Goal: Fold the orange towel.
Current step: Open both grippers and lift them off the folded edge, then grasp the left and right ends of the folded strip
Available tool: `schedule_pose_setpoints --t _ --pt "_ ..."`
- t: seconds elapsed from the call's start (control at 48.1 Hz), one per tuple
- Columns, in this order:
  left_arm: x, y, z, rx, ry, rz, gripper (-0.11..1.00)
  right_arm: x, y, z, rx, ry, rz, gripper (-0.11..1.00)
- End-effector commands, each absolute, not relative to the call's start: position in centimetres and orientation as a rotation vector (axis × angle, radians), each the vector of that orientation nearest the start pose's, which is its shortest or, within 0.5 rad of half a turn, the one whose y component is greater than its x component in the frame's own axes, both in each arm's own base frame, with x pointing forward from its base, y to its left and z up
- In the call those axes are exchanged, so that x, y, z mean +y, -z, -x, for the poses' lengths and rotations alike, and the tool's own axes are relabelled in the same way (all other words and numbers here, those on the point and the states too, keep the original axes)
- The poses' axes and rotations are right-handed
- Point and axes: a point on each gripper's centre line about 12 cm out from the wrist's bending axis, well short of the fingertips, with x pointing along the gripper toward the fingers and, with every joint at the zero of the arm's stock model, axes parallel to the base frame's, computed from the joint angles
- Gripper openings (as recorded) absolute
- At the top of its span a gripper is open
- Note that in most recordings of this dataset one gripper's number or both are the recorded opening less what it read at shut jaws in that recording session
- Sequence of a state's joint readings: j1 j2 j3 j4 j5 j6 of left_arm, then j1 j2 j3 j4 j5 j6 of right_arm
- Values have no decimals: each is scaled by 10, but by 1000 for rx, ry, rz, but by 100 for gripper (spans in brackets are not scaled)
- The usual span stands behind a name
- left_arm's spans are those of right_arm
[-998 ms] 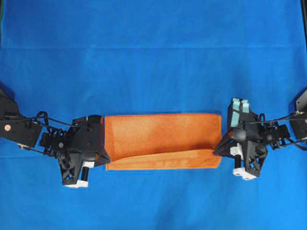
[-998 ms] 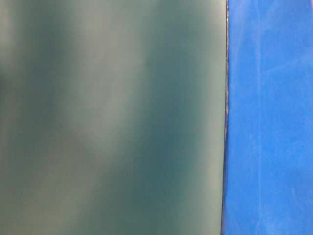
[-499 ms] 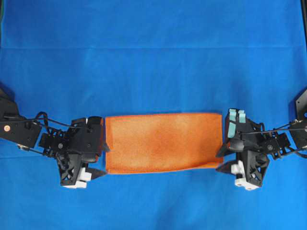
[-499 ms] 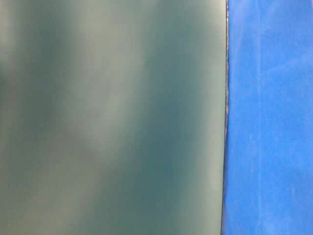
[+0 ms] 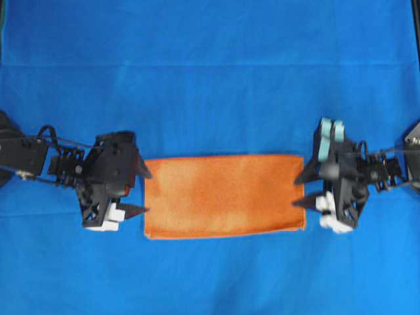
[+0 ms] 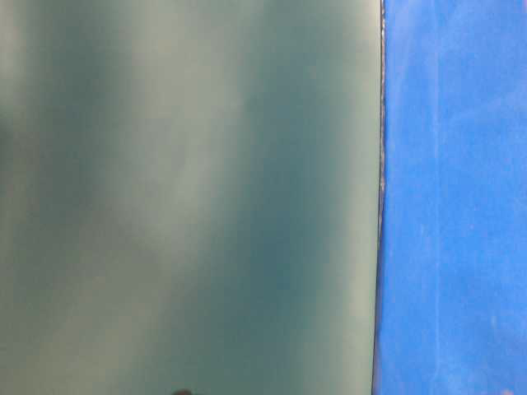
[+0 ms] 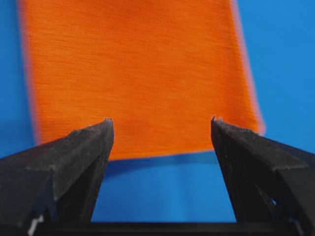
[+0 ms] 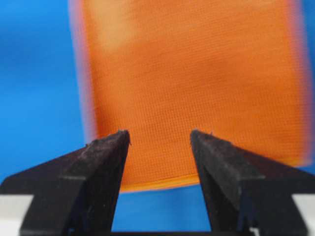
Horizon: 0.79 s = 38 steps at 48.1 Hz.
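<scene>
The orange towel [image 5: 224, 195] lies flat as a folded rectangle on the blue cloth [image 5: 210, 79] that covers the tabletop, somewhat nearer the lower edge of the overhead view than the upper, and about midway between the left and right edges. Its long sides run left to right; a thin hem shows along the lower side. The left gripper [image 5: 146, 192] sits at the towel's left short edge, jaws spread wide and holding nothing; the left wrist view shows its fingertips [image 7: 98, 135] reaching over the towel's edge. The right gripper [image 5: 301, 190] sits at the right short edge, jaws likewise open and empty, its fingertips [image 8: 115, 142] over the towel's border. The table-level view shows only a blurred grey-green surface [image 6: 189, 197] beside the cloth.
</scene>
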<state>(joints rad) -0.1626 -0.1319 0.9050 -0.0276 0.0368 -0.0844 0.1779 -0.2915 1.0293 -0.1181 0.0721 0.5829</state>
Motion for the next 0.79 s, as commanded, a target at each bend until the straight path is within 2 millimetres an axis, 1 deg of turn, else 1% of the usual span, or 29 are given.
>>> schedule_pose_setpoints --t 0.0,0.083,0.166,0.291,0.374,0.499,0.561,0.644,0.769 --pt "-36 -147 -317 779 77 33 73 27 -151 -273 797 90 -373 58" --pt "-24 -147 -318 778 49 28 73 10 -148 -272 811 148 -371 58" --pt "-13 -146 -318 782 18 38 73 3 -147 -271 829 171 -355 58" --pt "-5 -140 -317 796 -6 45 73 -2 -143 -271 846 182 -336 57" --pt "0 -134 -318 807 -23 52 73 -6 -136 -273 863 193 -330 58" --pt "8 -115 -320 846 -47 61 73 -10 -119 -273 914 212 -323 57" --pt "9 -105 -319 873 -50 61 73 -12 -111 -274 943 220 -323 57" --pt "9 -96 -319 903 -50 61 73 -11 -105 -275 964 224 -323 57" --pt "9 -92 -315 923 -50 63 71 -11 -103 -274 971 225 -323 57"
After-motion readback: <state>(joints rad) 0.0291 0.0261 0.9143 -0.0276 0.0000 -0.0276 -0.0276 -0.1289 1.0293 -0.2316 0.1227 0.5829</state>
